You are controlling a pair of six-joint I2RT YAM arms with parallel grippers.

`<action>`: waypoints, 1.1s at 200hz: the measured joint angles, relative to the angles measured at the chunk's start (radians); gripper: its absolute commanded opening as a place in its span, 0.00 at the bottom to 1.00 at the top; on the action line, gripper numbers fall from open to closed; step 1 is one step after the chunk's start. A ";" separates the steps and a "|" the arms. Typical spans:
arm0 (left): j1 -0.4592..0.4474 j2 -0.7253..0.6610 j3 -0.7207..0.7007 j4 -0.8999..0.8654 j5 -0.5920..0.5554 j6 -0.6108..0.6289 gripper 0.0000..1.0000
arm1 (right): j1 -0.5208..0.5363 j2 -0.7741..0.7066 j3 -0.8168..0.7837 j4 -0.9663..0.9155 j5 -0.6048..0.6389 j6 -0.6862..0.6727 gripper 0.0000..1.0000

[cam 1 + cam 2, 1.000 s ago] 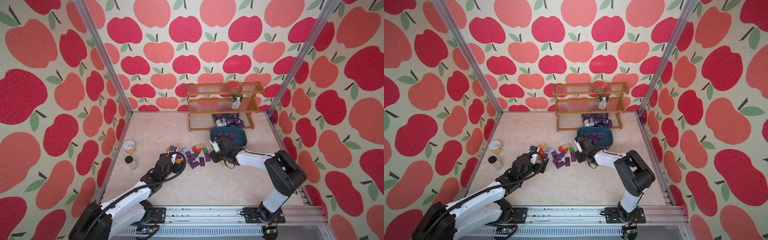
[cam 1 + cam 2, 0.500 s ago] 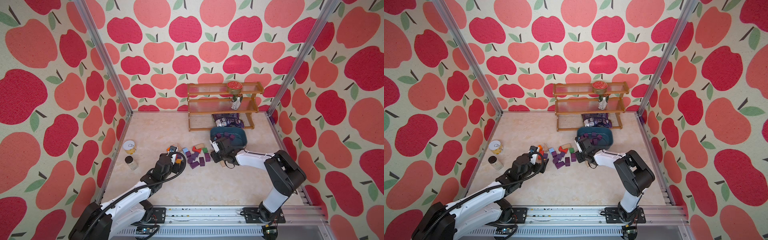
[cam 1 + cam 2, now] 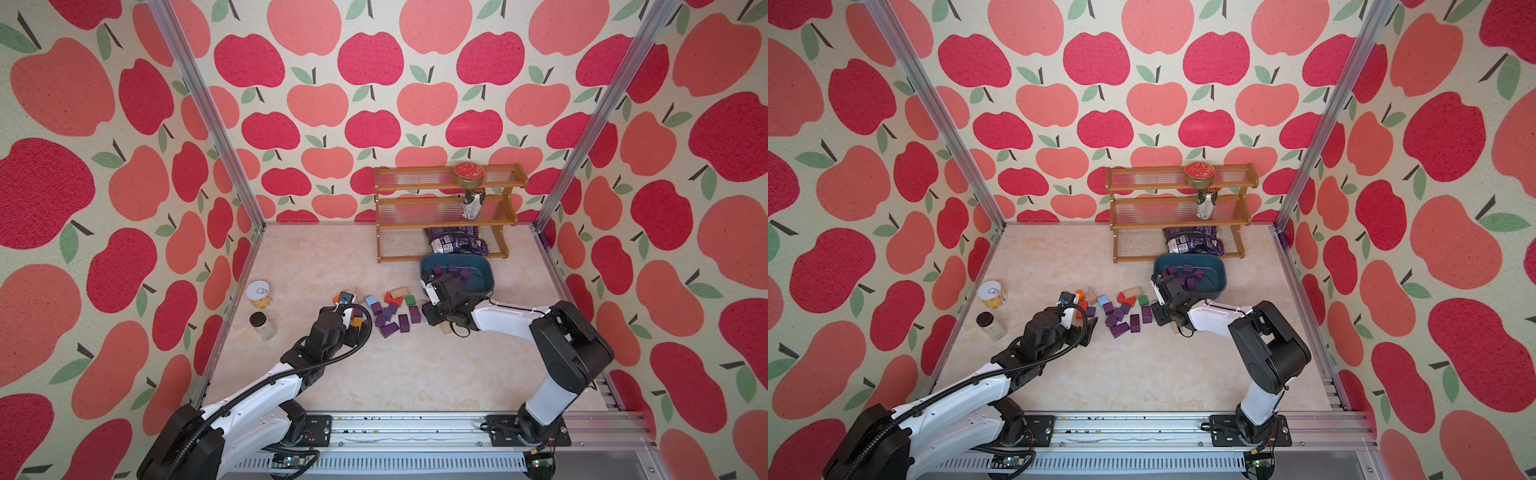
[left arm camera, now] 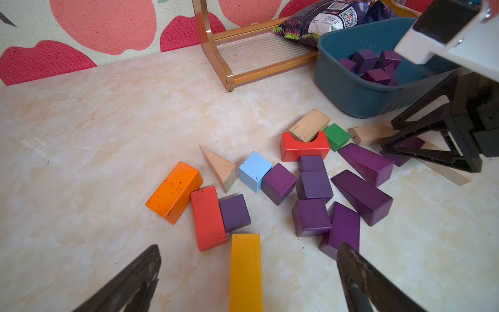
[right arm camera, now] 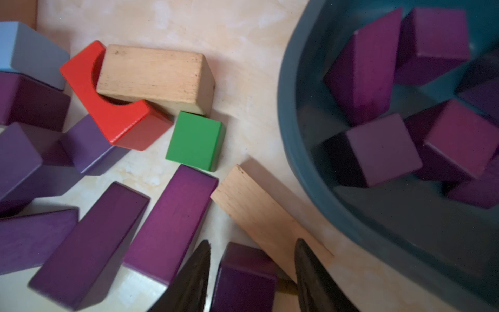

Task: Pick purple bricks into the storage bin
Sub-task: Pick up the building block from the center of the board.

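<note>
Presently: purple bricks (image 4: pixel 376 75) in storage bin (image 4: pixel 351 94); left hand (image 4: pixel 249 246) wide, right hand (image 5: pixel 252 241) narrow.

Overhead stereo pair; close wrist views

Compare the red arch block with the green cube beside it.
The red arch block is longer than the green cube. The red arch block has a half-round notch, with a tan block poking into it; the green cube has flat faces. Both are painted blocks on the table, outside the storage bin.
</note>
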 measured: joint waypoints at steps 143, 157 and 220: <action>0.000 0.000 0.000 0.000 0.000 0.000 0.99 | 0.000 -0.066 -0.064 -0.036 0.023 0.026 0.39; 0.000 0.000 0.000 0.000 0.000 0.000 0.99 | 0.000 -0.066 -0.064 -0.036 0.021 0.027 0.37; 0.000 0.000 0.000 0.000 0.000 0.000 0.99 | 0.000 -0.068 -0.064 -0.037 0.018 0.028 0.31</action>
